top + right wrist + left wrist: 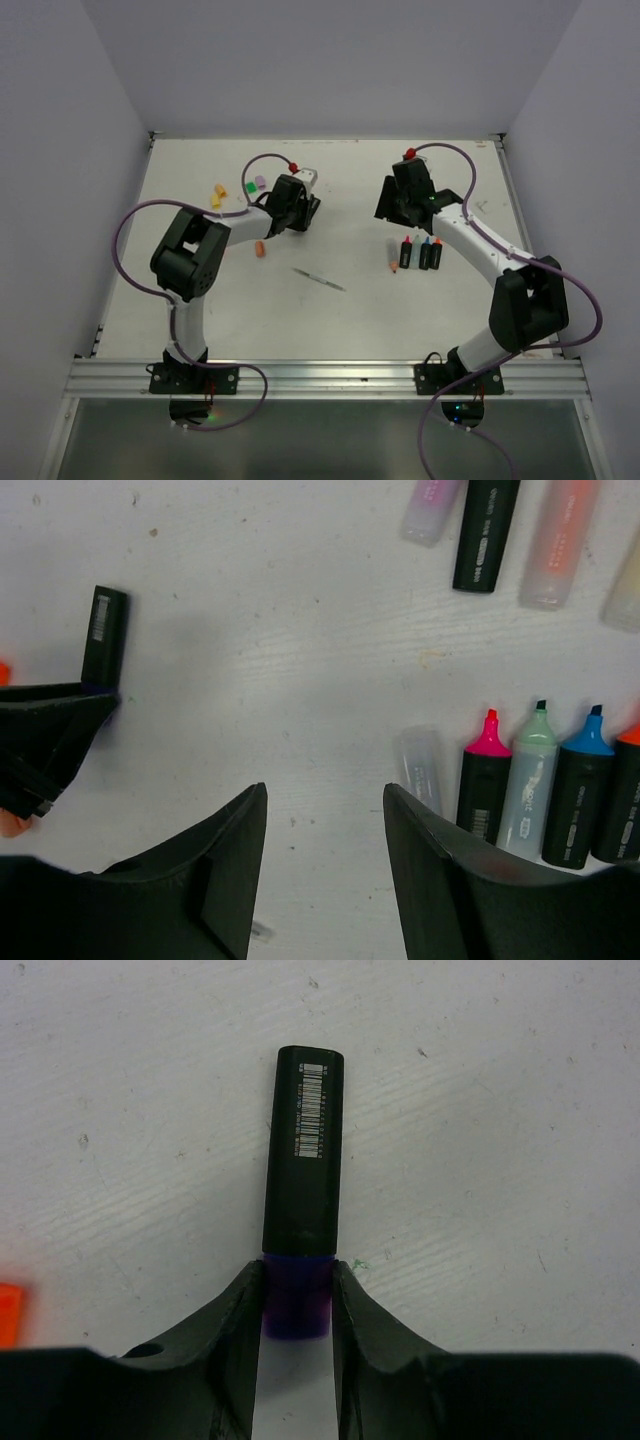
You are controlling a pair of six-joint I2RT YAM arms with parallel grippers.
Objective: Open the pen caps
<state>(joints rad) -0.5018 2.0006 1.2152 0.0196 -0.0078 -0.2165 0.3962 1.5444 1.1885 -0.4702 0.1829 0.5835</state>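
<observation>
Left gripper point(297, 1274) jaws clamped on purple cap point(296, 1310), black barrel point(303, 1150) jutting toward 12 o'clock (barcode label up), right gripper point(325, 805) jaws wide apart, touching nothing, uncapped highlighters point(530, 780) at its 3 o'clock, loose yellow cap point(216, 194) and green cap point(250, 187) at left gripper's 9 o'clock, top view.

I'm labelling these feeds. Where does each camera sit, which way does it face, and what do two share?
Top external: above and behind the robot, looking down on the table; left arm and right arm show.
Left wrist: on that wrist, looking down past the left fingers, closed on the purple cap.
Right wrist: likewise, looking down past the open right fingers, uncapped highlighters off to the right.
Shared: both wrist views show the black barrel.
</observation>
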